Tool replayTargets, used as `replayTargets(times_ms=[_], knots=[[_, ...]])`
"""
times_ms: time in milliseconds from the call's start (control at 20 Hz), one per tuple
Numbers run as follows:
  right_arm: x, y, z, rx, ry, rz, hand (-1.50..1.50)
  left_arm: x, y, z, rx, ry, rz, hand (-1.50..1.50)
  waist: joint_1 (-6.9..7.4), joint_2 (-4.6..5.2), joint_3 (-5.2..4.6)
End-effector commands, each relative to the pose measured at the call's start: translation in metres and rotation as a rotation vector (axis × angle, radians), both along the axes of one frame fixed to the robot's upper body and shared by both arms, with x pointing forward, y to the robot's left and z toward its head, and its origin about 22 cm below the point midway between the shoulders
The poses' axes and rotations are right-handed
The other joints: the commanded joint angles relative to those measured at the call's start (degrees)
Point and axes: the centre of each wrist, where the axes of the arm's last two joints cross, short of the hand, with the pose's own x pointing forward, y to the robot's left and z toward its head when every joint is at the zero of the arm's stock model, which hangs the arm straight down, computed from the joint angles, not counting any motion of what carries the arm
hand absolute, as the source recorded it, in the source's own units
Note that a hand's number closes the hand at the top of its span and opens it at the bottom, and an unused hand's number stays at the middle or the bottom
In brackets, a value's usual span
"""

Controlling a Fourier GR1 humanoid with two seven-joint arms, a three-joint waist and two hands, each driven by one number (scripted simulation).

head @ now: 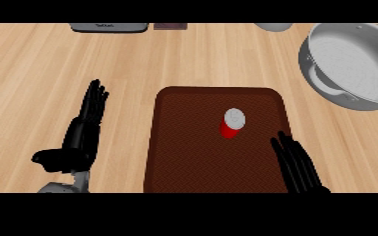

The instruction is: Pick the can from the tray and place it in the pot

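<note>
The robot's right hand [299,167] comes in from the lower right corner of the head view, its fingers straight and close together, holding nothing, and pointing up and slightly left across the right edge of a dark brown tray [184,145]. Just beyond the fingertips, near them but not touching, the red can [232,122] with its pale grey top stands upright on the tray, a little right of the tray's centre and nearer its right rim than its left. The tray, rectangular with rounded corners, lies flat on the light wooden counter [221,55] in the middle of the view, and the can is the only thing on it. Well apart from the can, at the upper right, the grey metal pot [330,91] sits on the counter, partly cut off by the view's right edge, its pale inside showing and a handle on the side nearest the tray. On the other side of the tray, the left hand [81,135] shows at the lower left over bare wood, open, fingers straight and pointing up, thumb out to the left, touching nothing. Along the far edge of the counter are a grey appliance [109,27], a small dark object [170,26] beside it and a rounded grey object [275,26], each only partly in view.
</note>
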Motion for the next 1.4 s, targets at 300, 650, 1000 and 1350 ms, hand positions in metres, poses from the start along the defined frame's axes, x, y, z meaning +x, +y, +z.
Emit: replayTargets(times_ms=[300,650,1000,1350], knots=[[0.052,0.052,0.008,-0.109,0.205,-0.09,-1.5,-0.011,-0.001,-0.021,-0.014,0.014,0.021,0.0,-0.61,-0.25,0.19],[0.062,0.056,-0.032,-0.087,0.255,-0.047,-1.5,-0.001,0.006,-0.004,-0.019,-0.003,0.009,0.0,-0.76,-0.32,0.23],[0.082,0.065,-0.045,-0.105,0.245,-0.061,-1.5,-0.005,-0.007,-0.003,-0.005,-0.015,0.02,0.0,-0.7,-0.32,0.23],[0.122,0.055,-0.055,-0.102,0.255,-0.076,-1.5,0.004,0.009,-0.013,-0.019,0.008,0.011,0.0,-0.62,-0.26,0.23]])
